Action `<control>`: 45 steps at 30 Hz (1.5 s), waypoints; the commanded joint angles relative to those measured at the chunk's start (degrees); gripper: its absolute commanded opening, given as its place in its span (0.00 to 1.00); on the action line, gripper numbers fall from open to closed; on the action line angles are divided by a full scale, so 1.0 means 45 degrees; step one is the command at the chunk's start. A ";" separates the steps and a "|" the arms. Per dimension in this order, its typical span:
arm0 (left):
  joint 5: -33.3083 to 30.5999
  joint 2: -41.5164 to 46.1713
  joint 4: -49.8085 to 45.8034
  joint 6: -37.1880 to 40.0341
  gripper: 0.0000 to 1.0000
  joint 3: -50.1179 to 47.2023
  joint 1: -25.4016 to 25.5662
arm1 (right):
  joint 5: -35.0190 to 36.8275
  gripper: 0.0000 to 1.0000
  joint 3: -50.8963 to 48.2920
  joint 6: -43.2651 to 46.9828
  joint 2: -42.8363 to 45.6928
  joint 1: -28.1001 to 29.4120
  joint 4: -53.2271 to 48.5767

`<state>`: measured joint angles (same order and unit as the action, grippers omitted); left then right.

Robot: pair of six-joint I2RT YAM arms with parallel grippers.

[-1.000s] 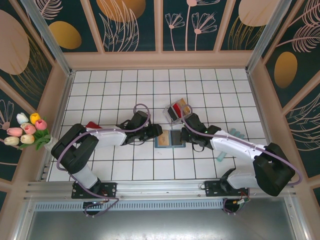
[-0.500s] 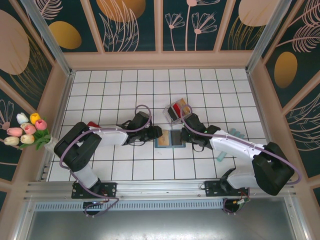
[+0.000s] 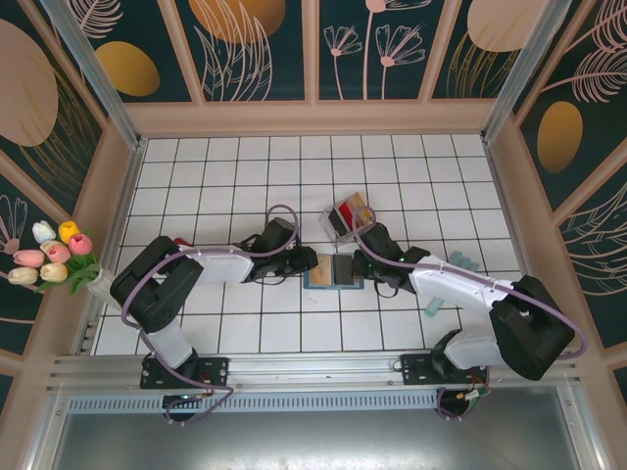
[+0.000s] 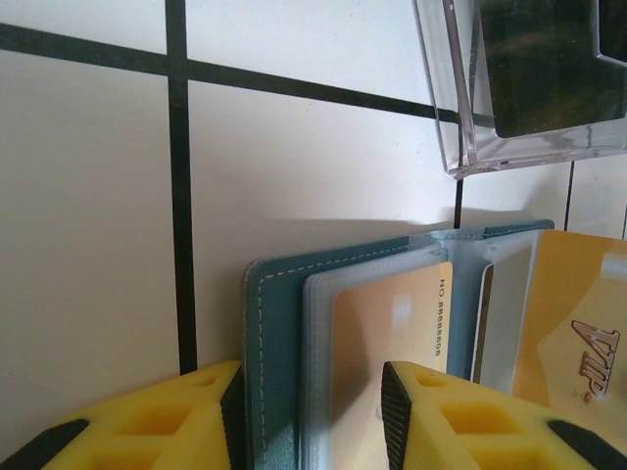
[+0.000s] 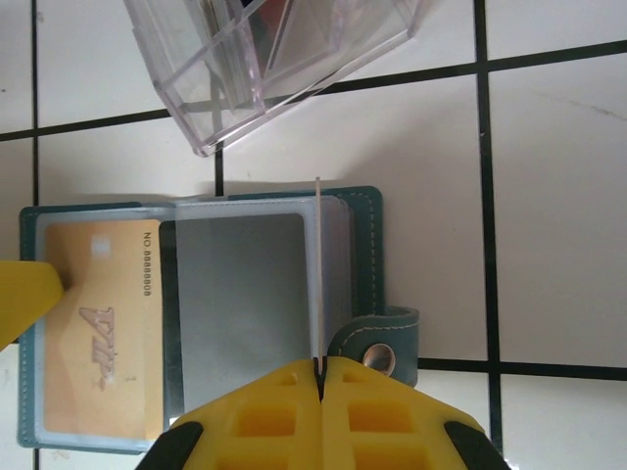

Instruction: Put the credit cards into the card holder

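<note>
The teal card holder [image 3: 331, 272] lies open on the white tiles between my two grippers. A tan credit card [image 5: 98, 323] sits in a sleeve of its left page. My left gripper [image 4: 313, 416] stands open, its jaws astride that page's cover and sleeves [image 4: 279, 343] and over the tan card [image 4: 392, 333]. My right gripper [image 5: 319, 377] is shut on a gold credit card [image 5: 317, 264] that stands up edge-on beside a grey-looking pocket [image 5: 240, 294]. A red card [image 3: 344, 210] and a dark card [image 4: 549, 69] stand in the clear rack [image 3: 348, 217].
The clear rack [image 5: 265, 59] stands about one tile beyond the holder. The holder's snap strap [image 5: 377, 352] sticks out by my right fingers. Tulips [image 3: 54, 257] stand at the left wall, a red item [image 3: 180, 244] by the left arm, pale teal items [image 3: 460, 262] at the right.
My left gripper's jaws have narrowed and the left arm has edged slightly toward the card holder. The right arm has shifted slightly, still gripping the card.
</note>
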<state>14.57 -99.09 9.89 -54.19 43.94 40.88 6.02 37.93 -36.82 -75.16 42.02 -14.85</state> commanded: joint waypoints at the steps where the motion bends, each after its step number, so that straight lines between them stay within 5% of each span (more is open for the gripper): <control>1: 0.0122 -0.0353 -0.0206 0.0129 0.42 0.0139 0.0075 | -0.1024 0.00 -0.0548 -0.0400 0.0441 -0.0227 0.0804; 15: -0.0034 -0.0383 -0.0343 0.0177 0.41 0.0176 0.0092 | -0.3600 0.00 -0.2208 -0.1158 0.2606 -0.2265 0.2410; 28: -0.0131 -0.0353 -0.0416 0.0098 0.41 0.0135 0.0076 | -0.2297 0.00 -0.2248 -0.0223 0.2183 -0.2290 0.1342; 45: -0.0054 -0.0458 -0.0344 0.0073 0.40 0.0162 0.0083 | -0.2998 0.00 -0.3111 -0.0212 0.2761 -0.2160 0.3031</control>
<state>14.46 -99.29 9.85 -54.22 43.94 40.88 -6.55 24.40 -37.82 -64.90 32.34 -2.31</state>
